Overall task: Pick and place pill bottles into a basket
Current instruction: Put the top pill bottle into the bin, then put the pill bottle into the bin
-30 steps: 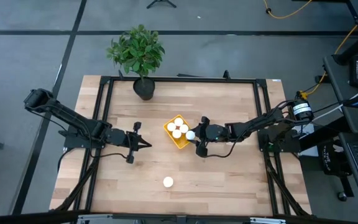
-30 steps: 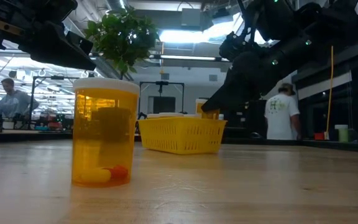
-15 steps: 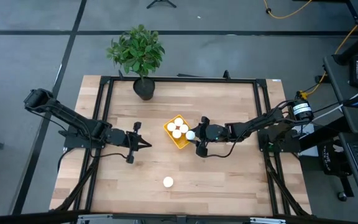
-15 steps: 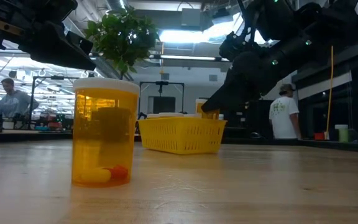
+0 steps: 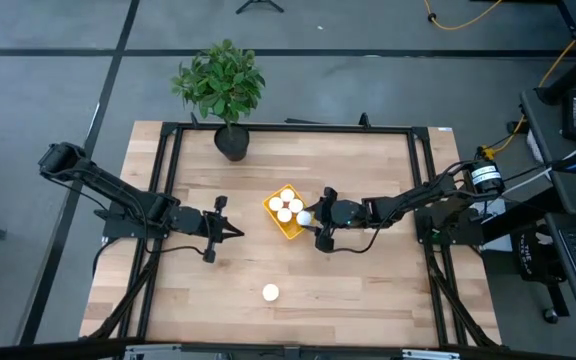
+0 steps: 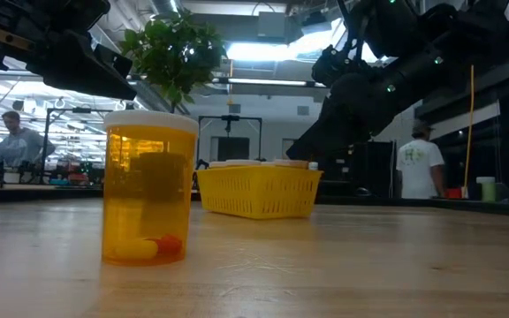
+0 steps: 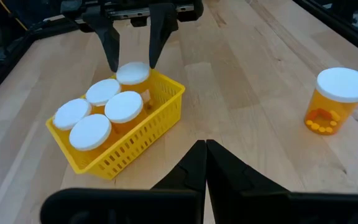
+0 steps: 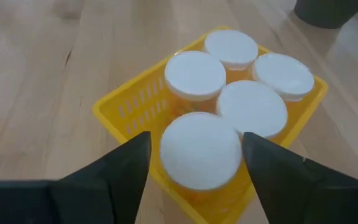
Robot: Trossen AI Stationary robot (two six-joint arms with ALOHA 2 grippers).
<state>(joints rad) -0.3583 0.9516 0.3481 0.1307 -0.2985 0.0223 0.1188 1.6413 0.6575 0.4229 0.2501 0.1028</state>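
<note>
My right gripper, seemingly loosened, straddles the fifth bottle in the yellow basket; a sixth bottle stands alone.

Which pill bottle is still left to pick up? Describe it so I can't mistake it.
From the yellow basket at the table's middle, look toward the table's near edge. One pill bottle stands alone on bare wood, upright and white-capped; the other five are in the basket.

Pill bottles counted: six. Five seen in or at basket, one of them between fingers of right gripper. One bottle apart on table. Baskets: one. Potted plants: one. Arms: two.
</note>
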